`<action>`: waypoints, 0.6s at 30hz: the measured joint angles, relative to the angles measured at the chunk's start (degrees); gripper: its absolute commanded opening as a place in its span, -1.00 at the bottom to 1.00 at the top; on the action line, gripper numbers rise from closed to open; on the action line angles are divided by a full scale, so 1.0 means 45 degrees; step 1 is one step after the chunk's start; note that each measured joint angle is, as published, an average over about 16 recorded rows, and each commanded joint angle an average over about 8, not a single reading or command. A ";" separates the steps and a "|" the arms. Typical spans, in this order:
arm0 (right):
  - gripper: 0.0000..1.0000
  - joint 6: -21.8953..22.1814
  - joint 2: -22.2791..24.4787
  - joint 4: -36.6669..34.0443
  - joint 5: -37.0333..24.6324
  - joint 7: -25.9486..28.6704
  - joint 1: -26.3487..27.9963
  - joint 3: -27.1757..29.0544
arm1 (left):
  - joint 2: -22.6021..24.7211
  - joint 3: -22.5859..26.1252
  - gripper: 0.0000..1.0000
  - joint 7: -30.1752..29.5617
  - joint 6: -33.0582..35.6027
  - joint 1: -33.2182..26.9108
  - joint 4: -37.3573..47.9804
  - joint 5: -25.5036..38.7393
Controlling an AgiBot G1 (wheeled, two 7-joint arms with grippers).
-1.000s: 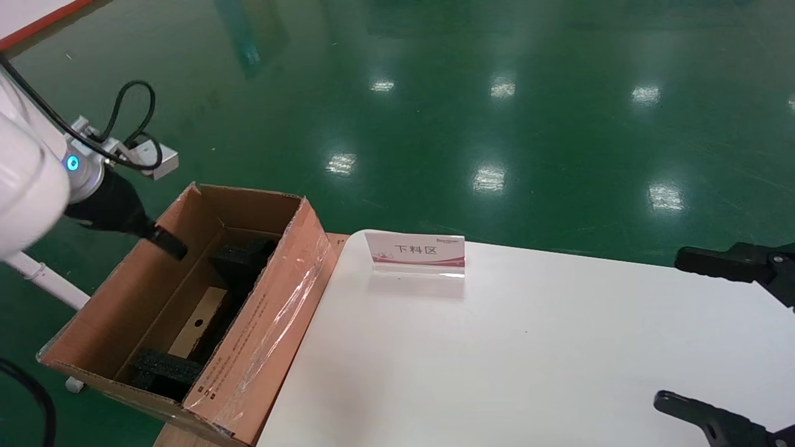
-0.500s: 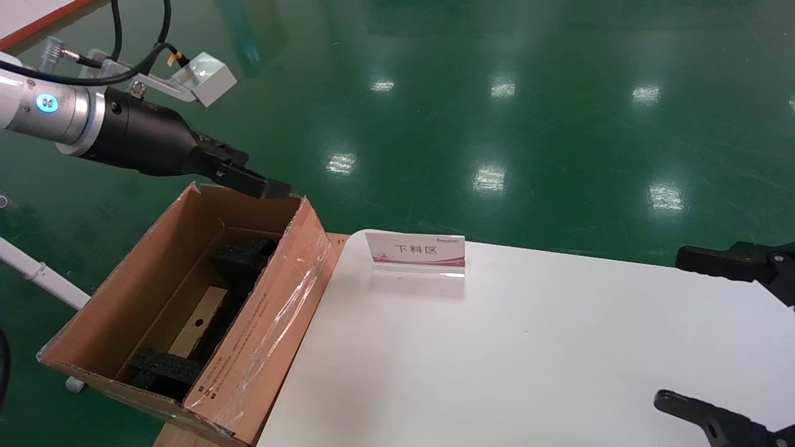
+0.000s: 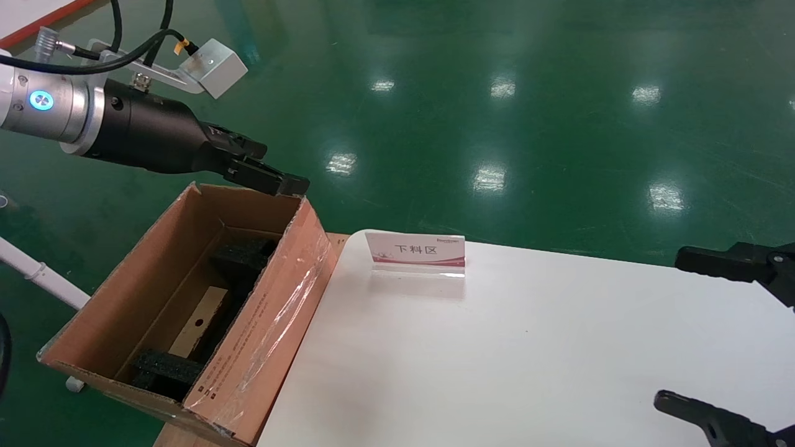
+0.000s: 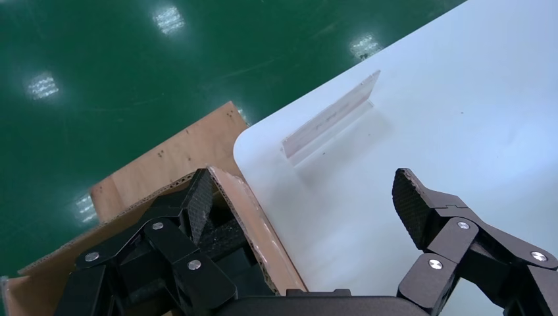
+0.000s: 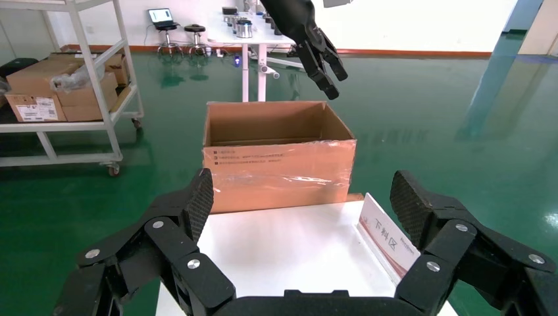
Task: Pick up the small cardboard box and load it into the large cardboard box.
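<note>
Left gripper (image 3: 273,177) empty, fingers spread, hovered above large cardboard box (image 3: 273,310) far rim, small cardboard box (image 3: 200,323) lay inside, right gripper (image 5: 303,204) spread, empty.

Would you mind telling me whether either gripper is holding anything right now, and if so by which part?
Nothing is held. The left gripper is open and empty above the large cardboard box; the right gripper is open and empty over the table.

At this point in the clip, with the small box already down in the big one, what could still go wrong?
1. The left gripper, open, hovers just above the far flap of the large cardboard box; a low sweep could catch it.
2. The small cardboard box lies between black foam blocks; whether it sits fully flat cannot be told.
3. The right gripper is open near the sign and might knock it.
</note>
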 measured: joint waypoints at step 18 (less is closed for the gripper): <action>1.00 -0.0001 0.0002 -0.0008 0.0006 -0.0007 0.0006 -0.0012 | -0.2426 -0.3354 1.00 -0.1840 -0.0260 0.4450 -0.8192 -0.2181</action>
